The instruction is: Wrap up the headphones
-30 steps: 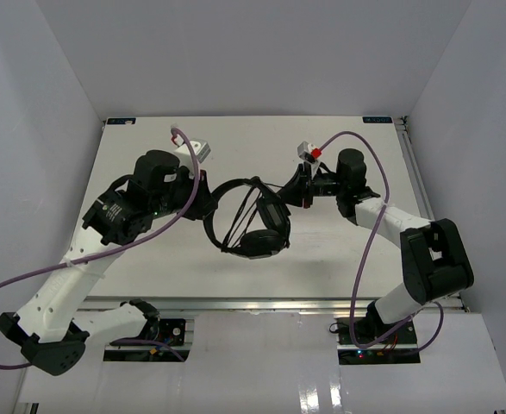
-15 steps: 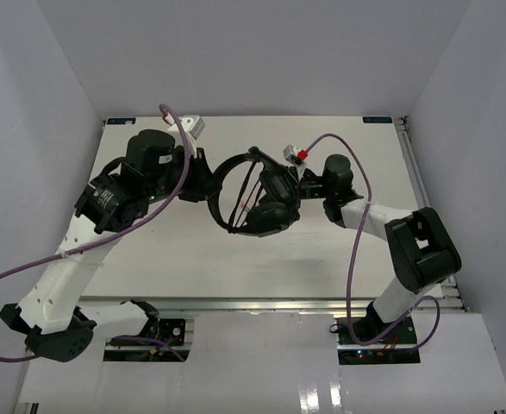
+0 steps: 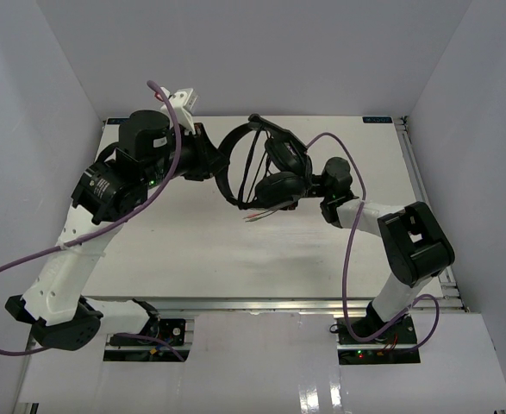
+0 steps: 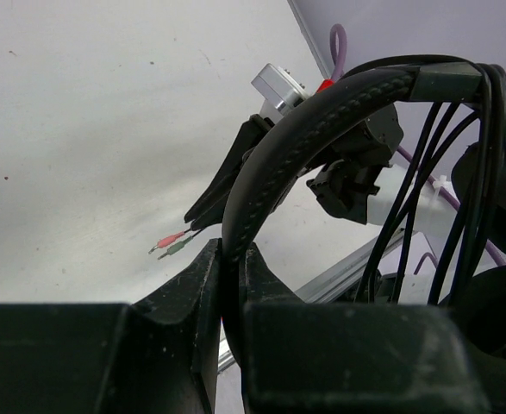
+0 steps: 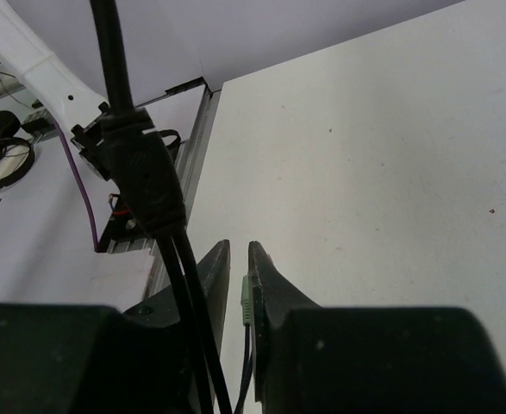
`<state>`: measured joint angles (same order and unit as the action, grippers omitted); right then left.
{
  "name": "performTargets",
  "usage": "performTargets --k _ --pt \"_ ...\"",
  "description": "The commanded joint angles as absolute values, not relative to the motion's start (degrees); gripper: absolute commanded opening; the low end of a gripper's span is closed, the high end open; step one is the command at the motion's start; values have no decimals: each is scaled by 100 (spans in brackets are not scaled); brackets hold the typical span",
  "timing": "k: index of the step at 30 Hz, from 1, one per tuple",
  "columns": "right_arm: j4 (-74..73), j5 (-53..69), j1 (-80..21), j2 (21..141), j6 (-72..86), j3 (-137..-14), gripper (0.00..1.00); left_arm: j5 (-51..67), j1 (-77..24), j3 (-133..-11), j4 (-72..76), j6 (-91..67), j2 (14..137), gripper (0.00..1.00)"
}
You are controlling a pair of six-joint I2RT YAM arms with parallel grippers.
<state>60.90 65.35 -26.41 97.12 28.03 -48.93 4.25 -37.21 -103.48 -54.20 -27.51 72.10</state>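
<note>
The left fingers [image 4: 231, 259] squeeze the thin band [image 4: 321, 112] of the black padded headphones [image 3: 280, 185], high over the white bench. The right fingers [image 5: 238, 254] pinch its dark cord [image 5: 246, 306].

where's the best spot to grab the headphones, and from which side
Grip the headband, on the thin arch away from the ear cups, coming from outside the curve with the jaws across its narrow width. The band looks slim enough to pinch; the cups are bulky and padded. The left gripper holds it that way.
</note>
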Motion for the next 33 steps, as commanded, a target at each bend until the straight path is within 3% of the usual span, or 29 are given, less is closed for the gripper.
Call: performTargets --k 1,7,11,15,18,21,27,33 --pt "6472 6486 -2656 9643 2898 -4787 19 217 -3735 -10578 -4972 -3092 7090 0" --pt "6049 6434 -2619 9317 2454 -4501 29 -412 -3735 -10407 -4694 -3296 6839 0" --pt "5804 6417 -2610 9104 2267 -4447 30 -577 -3735 -10236 -4437 -3422 6656 0" --pt "5641 6372 -2619 9026 2205 -4475 25 -651 -3735 -10186 -4394 -3491 6635 0" --pt "5482 6362 -2610 8961 2109 -4505 11 -718 -3735 -10070 -4353 -3561 6563 0" --pt "5152 6312 -2610 8813 1849 -4514 8 -888 -3729 -9901 -4317 -3642 6467 0" --pt "2664 5732 -2663 8119 11 -4857 8 -1717 -3735 -9134 -4061 -4099 6100 0" --pt "-1132 4428 -3352 7451 -3420 -5521 8 -2566 -3735 -8111 -3004 -4811 5723 0"
